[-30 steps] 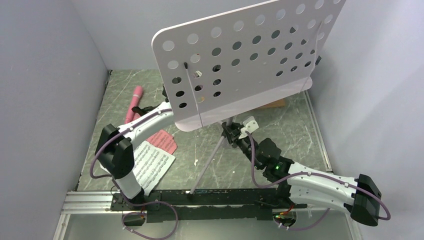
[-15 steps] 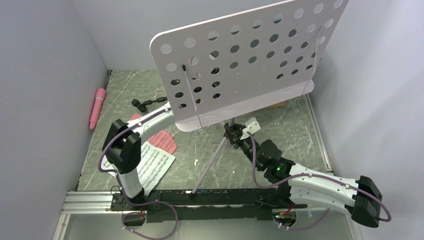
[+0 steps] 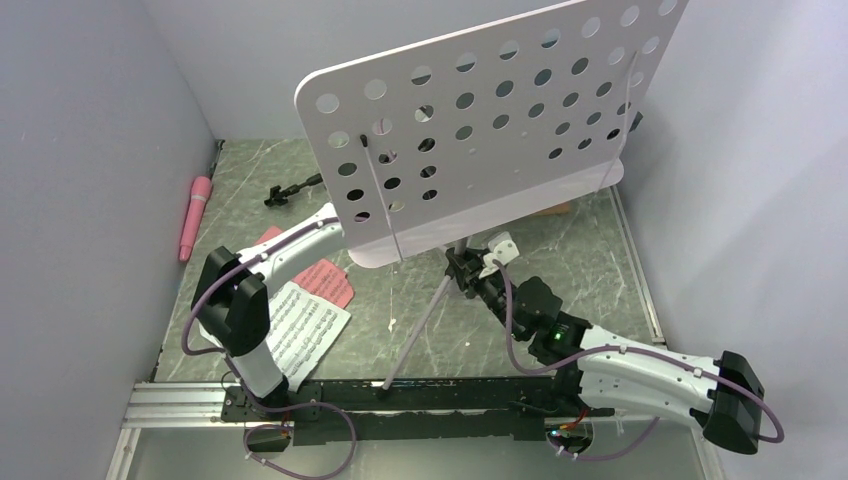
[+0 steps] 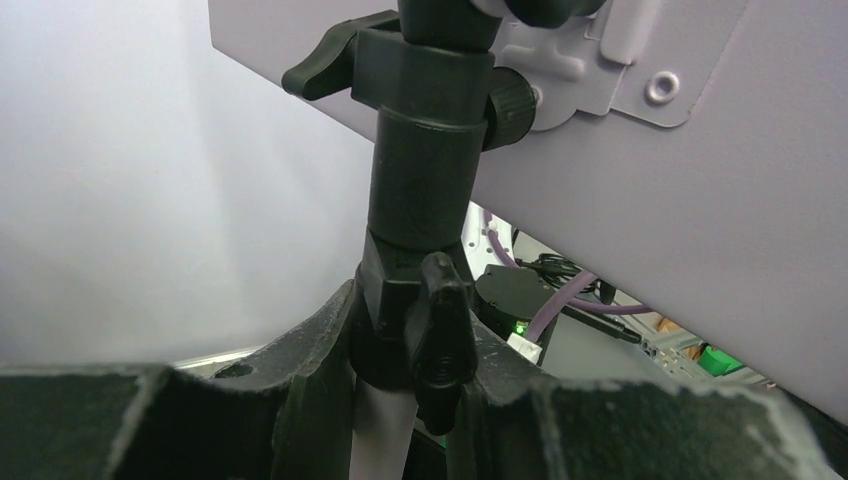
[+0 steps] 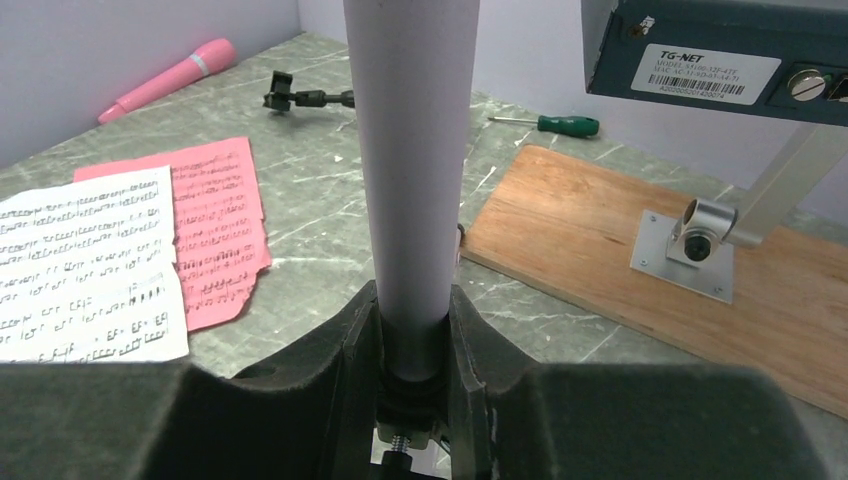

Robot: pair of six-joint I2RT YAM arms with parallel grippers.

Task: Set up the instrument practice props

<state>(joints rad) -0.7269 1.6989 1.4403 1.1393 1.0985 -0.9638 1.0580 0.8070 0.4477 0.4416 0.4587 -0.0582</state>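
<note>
Rolled leftward: smooth pink microphone [image 3: 194,215]; round-holed lavender desk [image 3: 470,205] shifted left.

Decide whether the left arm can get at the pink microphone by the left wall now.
Probably not yet: the left gripper is clamped on the black collar of the stand's post, under the pale lavender perforated desk, and must let go first. The pink microphone itself lies uncovered on the table.

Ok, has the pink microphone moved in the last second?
Yes. Against the pink music sheet, which stayed put, the pink microphone slid left in the top view and now lies beside the left wall.
</note>
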